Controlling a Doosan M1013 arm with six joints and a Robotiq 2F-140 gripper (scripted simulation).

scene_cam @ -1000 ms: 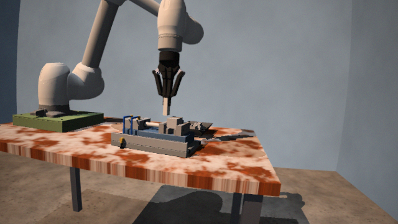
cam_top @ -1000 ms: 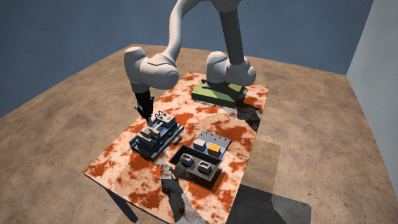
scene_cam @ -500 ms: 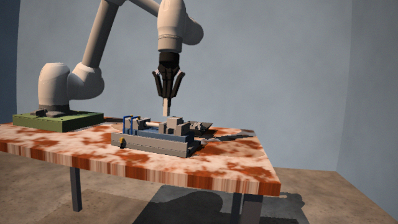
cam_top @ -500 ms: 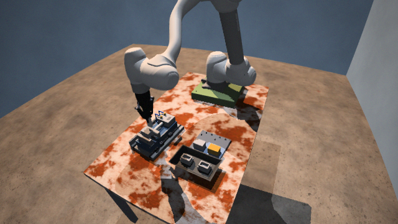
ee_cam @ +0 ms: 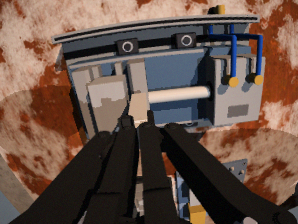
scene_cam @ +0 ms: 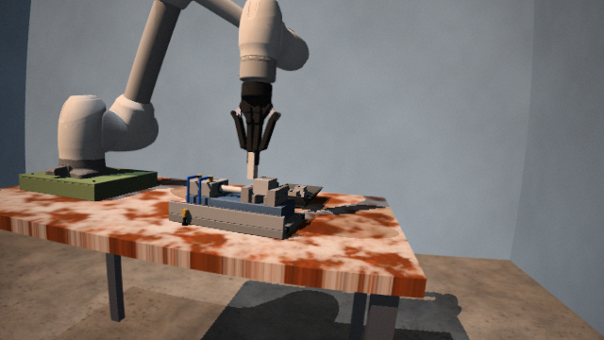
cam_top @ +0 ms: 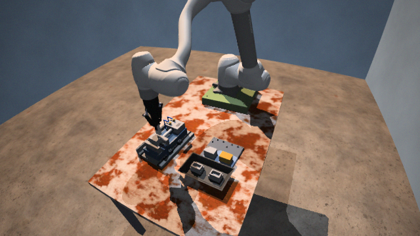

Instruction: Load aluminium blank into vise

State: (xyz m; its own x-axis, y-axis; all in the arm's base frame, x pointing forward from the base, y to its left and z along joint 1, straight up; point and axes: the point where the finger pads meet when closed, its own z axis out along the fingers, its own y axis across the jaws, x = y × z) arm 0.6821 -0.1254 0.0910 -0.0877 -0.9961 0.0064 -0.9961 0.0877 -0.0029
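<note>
- The black two-finger gripper [cam_top: 158, 130] [scene_cam: 252, 177] [ee_cam: 140, 104] hovered above the grey-and-blue metal vise [cam_top: 152, 154] [scene_cam: 226, 221] [ee_cam: 175, 115], fingers together.
- The grey, blocky aluminium blank [cam_top: 154, 141] [scene_cam: 265, 185] [ee_cam: 107, 97] sat in its opening (exact seating unclear).
- Probably stiff, fairly heavy, it invited gripping by its exposed upper sides.

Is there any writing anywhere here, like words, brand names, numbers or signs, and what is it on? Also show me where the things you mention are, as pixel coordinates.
Nothing can be read for certain.
Long arm section above the base [cam_top: 244, 39] [scene_cam: 153, 52]: faint, pale marks down its side in the top view, perhaps lettering, too small and blurred to read.
Block with the two hoses [cam_top: 174, 127] [scene_cam: 200, 187] [ee_cam: 221, 102]: a dark rectangle like a label, with no legible text.
</note>
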